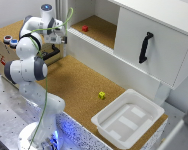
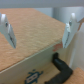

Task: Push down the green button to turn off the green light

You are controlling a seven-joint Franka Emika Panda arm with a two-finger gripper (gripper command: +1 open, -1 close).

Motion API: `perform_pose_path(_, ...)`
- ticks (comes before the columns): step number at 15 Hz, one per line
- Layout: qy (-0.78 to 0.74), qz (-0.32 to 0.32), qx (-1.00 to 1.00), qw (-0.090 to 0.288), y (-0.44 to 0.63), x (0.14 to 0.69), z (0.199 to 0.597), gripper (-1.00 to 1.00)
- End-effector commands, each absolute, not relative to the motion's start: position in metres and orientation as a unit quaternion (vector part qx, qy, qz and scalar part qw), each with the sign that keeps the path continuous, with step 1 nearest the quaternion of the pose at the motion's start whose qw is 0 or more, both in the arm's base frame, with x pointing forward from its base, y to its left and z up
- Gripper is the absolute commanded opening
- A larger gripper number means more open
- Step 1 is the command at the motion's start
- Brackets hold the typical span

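Observation:
My gripper (image 1: 56, 42) hangs over the right end of a wooden box (image 1: 4, 50) at the exterior view's left. In the wrist view the gripper (image 2: 39, 31) is open and empty, its fingers (image 2: 8, 29) spread wide above the box's cork-coloured top (image 2: 32, 35). A red-topped button (image 1: 6, 38) and a blue-topped button (image 1: 14, 42) sit on the box's far left. I see no green button or green light in either view; the arm (image 1: 29, 47) covers part of the box top.
A black handle (image 2: 61, 67) sits on the box's side below the gripper. A white cabinet with a black handle (image 1: 145, 47) stands at the back right. A red block (image 1: 85, 28) lies on the cabinet's open shelf, and a yellow block (image 1: 101, 95) and a white bin (image 1: 126, 117) lie on the cork table.

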State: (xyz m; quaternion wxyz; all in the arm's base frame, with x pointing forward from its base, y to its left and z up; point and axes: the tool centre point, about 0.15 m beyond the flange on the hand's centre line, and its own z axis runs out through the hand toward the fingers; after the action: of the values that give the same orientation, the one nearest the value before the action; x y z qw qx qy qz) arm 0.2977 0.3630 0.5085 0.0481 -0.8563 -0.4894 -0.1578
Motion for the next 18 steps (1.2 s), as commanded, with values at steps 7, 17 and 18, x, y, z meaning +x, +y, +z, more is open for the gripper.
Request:
perform_pose_path(7, -0.611, -0.086, -0.785, -0.053, 0.432, 0.186, 0.542, 1.0)
perform_pose_path(17, -0.627, -0.077, -0.775, -0.018, 0.441, 0.165, 0.521, -1.0)
perform_pose_path(18, -0.63, -0.075, -0.773, -0.013, 0.442, 0.163, 0.519, -1.0)
